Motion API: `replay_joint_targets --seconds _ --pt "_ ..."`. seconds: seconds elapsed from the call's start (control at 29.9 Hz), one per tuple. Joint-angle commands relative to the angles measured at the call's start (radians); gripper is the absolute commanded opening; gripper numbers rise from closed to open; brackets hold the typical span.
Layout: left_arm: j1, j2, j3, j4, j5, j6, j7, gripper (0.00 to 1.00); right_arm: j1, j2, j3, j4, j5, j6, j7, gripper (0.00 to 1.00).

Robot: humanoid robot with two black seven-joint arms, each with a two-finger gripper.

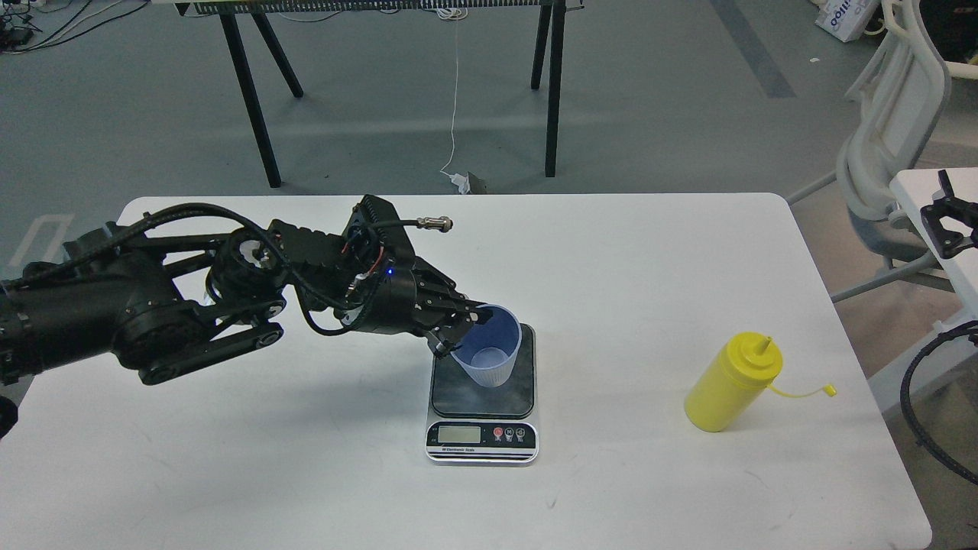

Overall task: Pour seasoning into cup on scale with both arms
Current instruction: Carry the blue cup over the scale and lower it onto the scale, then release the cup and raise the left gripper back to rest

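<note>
The left arm is reaching in from the left across the white table, and the left gripper is pinching the near-left rim of the cup, one finger inside the wall and one outside. The cup is held just above the dark plate of the scale, mouth opening upward, its axis leaning slightly away from the gripper (light blue, translucent, tapering toward the base). Well apart to the right, the seasoning is standing on the table, its long axis upright, nozzle pointing up, the tethered cap trailing off to its right. The right gripper is partly showing at the far right edge of view.
</note>
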State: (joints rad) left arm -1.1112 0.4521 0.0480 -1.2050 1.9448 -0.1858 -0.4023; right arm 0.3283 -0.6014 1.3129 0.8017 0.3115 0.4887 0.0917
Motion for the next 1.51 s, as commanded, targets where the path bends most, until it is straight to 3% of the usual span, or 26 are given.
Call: replay_joint_targets --seconds 0.0,0.27,0.4,0.54,0.74,0.87,0.94,1.14,1.34,1.47 --pt "-0.002 -0.010 0.010 0.016 0.000 -0.001 -0.001 0.03 0.000 0.000 0.000 0.008 0.000 0.000 -0.001 1.00" --pt "0.005 -0.007 0.015 0.018 0.000 -0.001 0.002 0.07 0.000 0.000 -0.001 0.010 0.000 0.000 -0.001 1.00" --pt "0.005 -0.003 0.015 0.018 -0.004 -0.001 0.039 0.14 -0.002 0.000 -0.001 0.027 0.000 0.000 -0.001 1.00" --pt "0.005 0.003 0.015 0.018 -0.007 0.000 0.043 0.18 -0.002 -0.001 -0.001 0.030 0.000 0.000 -0.001 1.00" --pt "0.005 0.005 0.013 0.016 -0.010 0.000 0.040 0.34 -0.012 -0.008 0.000 0.045 0.000 0.000 -0.004 1.00" --pt "0.005 0.007 0.003 0.016 -0.041 0.005 0.045 0.65 -0.015 -0.009 0.000 0.047 0.000 0.000 -0.004 1.00" --pt "0.007 0.008 -0.002 0.018 -0.085 0.009 0.045 0.74 -0.017 -0.009 0.000 0.048 0.000 0.000 -0.007 1.00" --pt "0.002 0.017 -0.022 0.038 -0.245 0.009 0.039 0.82 -0.069 -0.031 0.002 0.118 0.001 0.000 -0.009 1.00" --pt "0.005 0.039 -0.160 0.039 -0.475 0.023 0.033 0.88 -0.248 -0.041 0.103 0.270 0.043 0.000 -0.003 1.00" --pt "0.019 0.028 -0.282 0.064 -0.767 0.063 0.027 0.99 -0.411 -0.040 0.121 0.394 0.063 0.000 0.003 1.00"
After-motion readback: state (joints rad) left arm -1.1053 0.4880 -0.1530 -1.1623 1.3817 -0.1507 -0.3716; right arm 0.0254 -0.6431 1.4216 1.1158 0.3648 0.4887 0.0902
